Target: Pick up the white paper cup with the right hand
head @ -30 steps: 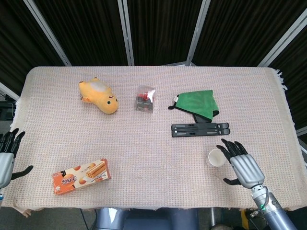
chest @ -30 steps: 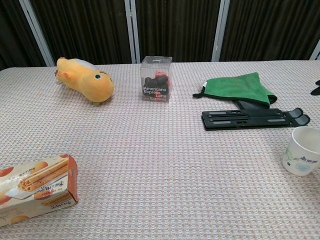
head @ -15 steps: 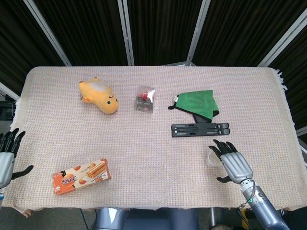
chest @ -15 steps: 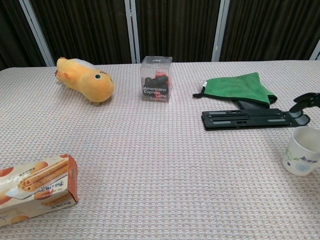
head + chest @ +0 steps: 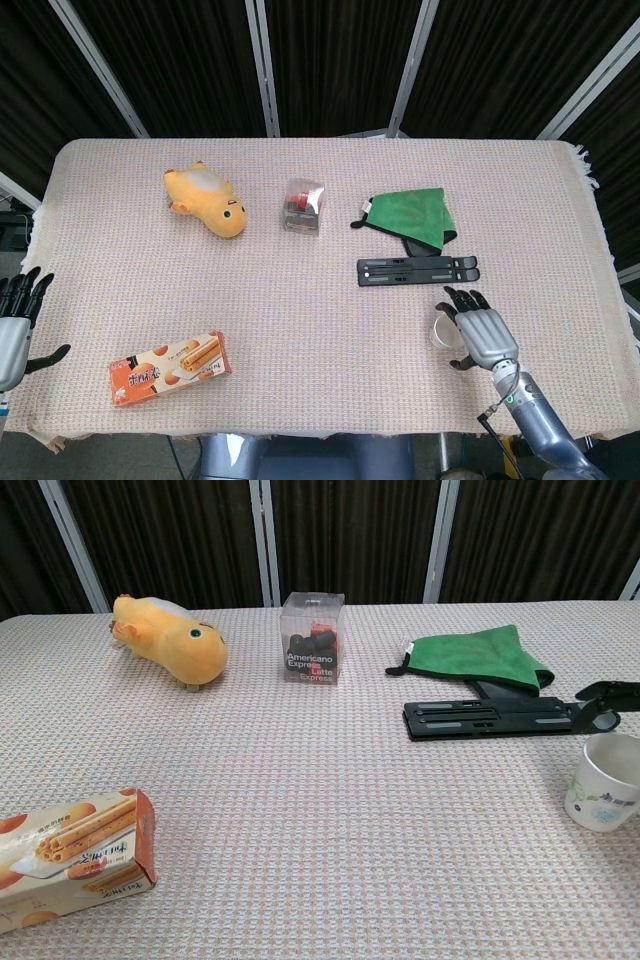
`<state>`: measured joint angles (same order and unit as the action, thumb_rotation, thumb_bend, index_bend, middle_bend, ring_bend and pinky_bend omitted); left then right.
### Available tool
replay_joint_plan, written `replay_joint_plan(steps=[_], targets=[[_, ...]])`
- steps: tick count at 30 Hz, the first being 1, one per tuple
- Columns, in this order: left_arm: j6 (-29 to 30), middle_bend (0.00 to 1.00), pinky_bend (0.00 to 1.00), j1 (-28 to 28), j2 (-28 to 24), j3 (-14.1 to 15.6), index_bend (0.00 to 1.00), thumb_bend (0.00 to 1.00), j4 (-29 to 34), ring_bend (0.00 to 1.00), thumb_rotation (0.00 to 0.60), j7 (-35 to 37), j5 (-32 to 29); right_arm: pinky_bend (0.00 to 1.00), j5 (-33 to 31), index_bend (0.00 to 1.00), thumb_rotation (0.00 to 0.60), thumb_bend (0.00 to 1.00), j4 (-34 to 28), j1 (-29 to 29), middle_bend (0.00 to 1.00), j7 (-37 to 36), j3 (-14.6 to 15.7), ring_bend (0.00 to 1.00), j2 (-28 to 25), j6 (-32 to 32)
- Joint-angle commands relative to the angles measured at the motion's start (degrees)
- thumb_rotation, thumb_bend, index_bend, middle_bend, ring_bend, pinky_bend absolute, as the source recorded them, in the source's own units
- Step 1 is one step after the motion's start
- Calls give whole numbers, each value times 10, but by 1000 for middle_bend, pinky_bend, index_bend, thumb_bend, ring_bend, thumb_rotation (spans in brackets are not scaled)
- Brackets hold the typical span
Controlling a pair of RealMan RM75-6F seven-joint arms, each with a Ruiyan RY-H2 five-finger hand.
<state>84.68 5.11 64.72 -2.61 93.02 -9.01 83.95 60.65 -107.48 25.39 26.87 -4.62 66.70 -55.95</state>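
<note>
The white paper cup (image 5: 604, 785) stands upright near the table's front right; in the head view the white paper cup (image 5: 441, 327) shows just left of my right hand (image 5: 478, 336). That hand hovers right beside and partly over the cup, fingers spread and holding nothing. In the chest view only a dark fingertip (image 5: 603, 695) of it shows, above the cup's rim. My left hand (image 5: 15, 325) hangs off the table's left edge with its fingers apart, empty.
A black folded stand (image 5: 418, 270) lies just behind the cup, with a green cloth (image 5: 410, 215) beyond it. Further left are a clear box of capsules (image 5: 303, 205), a yellow plush toy (image 5: 207, 200) and a biscuit box (image 5: 170, 367) near the front edge.
My right hand has moved left and a little back, closing in on the cup until it is right beside it. The cup and my left hand have stayed put.
</note>
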Motion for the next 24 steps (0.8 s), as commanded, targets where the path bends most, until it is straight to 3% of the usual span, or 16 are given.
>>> replay_joint_plan(steps=[1, 4, 12, 18, 24], targets=[[-1, 0, 0, 0, 0, 0, 0, 0, 0, 0, 600, 0, 0, 0, -21, 229, 600, 97, 12, 11, 56, 7, -4, 0, 11, 3], [-2, 0, 0, 1, -1, 0, 0, 0, 1, 0, 600, 0, -1, 0, -35, 264, 600, 111, 22, 17, 83, 12, -4, 0, 19, 2], [-6, 0, 0, 4, -1, -2, 0, 0, 4, 0, 600, -6, -4, 25, -35, 489, 600, 193, 34, 20, 248, 11, -5, 0, 39, -17], [-8, 0, 0, 5, -2, -2, 0, 0, 6, 0, 600, -8, -6, 52, -13, 561, 600, 200, 37, 21, 303, -1, -11, 3, 48, -37], [-9, 0, 0, 5, -3, -2, 0, 0, 6, 0, 600, -6, -6, 52, -15, 571, 600, 201, 34, 22, 305, 1, -9, 4, 49, -45]])
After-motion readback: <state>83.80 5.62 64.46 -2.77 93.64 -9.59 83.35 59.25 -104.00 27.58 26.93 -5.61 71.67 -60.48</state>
